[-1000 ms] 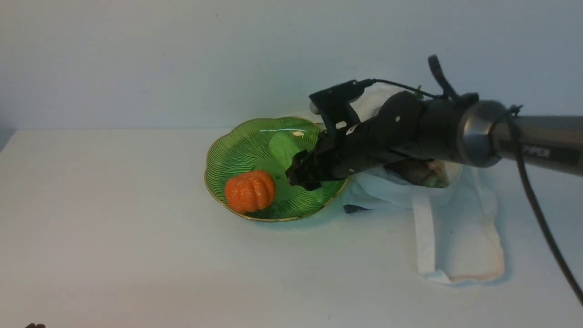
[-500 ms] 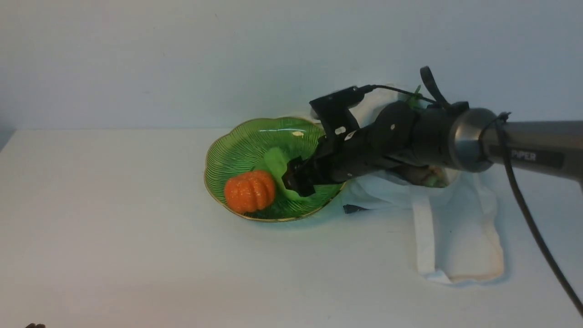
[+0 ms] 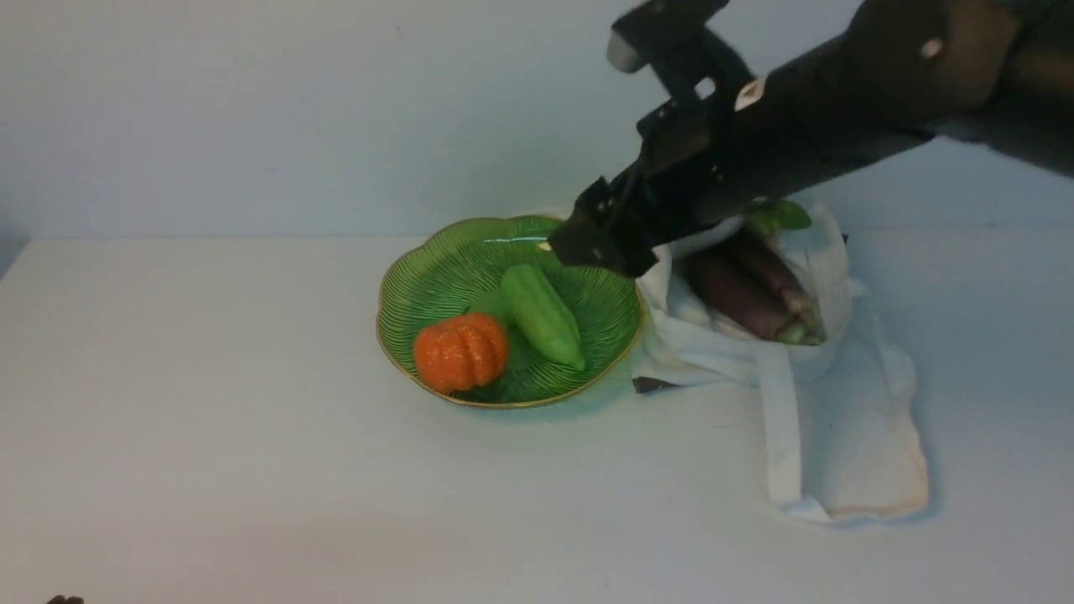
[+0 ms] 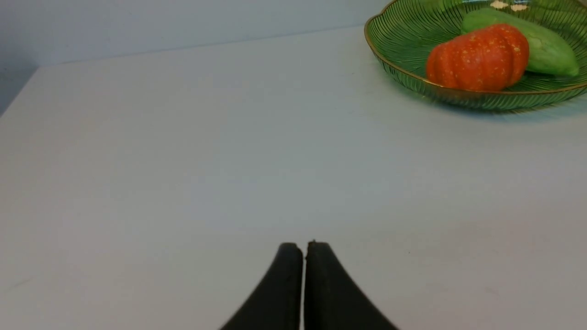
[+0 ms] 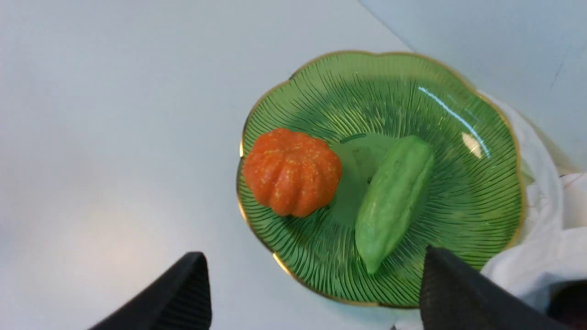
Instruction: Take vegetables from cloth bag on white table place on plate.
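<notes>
The green plate (image 3: 419, 281) holds the light green gourd (image 3: 544, 315) and an orange pumpkin (image 3: 461, 351); both also show in the right wrist view, gourd (image 5: 394, 201) and pumpkin (image 5: 292, 178). The cloth bag (image 3: 839, 436) lies right of the plate with dark purple eggplants (image 3: 742, 294) in its mouth and green leaves (image 3: 780, 216) behind them. My right gripper (image 3: 597, 243) is open and empty, raised above the plate's right rim. My left gripper (image 4: 303, 247) is shut and empty over the bare white table (image 4: 183, 160), left of the plate (image 4: 403, 68).
The bag's strap (image 3: 782, 436) runs toward the table's front. A small dark scrap (image 3: 650, 384) lies between plate and bag. A grey wall (image 3: 252, 109) stands behind the table.
My right gripper let go of the green gourd, which now lies on the plate. The right arm then rose up and back toward the bag, uncovering the eggplants.
</notes>
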Controlling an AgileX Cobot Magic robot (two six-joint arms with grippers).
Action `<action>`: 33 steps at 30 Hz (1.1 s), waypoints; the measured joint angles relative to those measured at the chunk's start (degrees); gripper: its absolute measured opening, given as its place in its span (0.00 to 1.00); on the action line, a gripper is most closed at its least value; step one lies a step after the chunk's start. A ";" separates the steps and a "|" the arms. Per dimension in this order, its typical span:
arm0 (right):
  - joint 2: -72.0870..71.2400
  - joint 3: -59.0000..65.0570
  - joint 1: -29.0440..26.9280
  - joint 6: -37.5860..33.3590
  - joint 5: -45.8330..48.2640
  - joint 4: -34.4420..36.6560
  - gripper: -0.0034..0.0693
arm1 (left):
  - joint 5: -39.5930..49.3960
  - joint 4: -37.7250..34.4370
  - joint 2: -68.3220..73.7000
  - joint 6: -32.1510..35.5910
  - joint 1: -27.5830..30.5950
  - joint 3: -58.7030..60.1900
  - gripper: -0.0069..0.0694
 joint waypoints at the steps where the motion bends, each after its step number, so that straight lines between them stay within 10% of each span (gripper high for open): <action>1: -0.61 0.00 0.00 0.00 0.43 -0.37 0.77 | 0.00 0.00 0.00 0.00 0.00 0.00 0.08; 19: -53.47 5.46 -0.06 13.86 20.34 -9.30 0.23 | 0.00 0.00 0.00 0.00 0.00 0.00 0.08; 24: -69.65 25.32 -0.06 15.52 5.05 -13.84 0.05 | 0.00 0.00 0.00 0.00 0.00 0.00 0.08; 33: -86.90 55.83 -0.06 16.15 -34.32 -13.53 0.03 | 0.00 0.00 0.00 0.00 0.00 0.00 0.08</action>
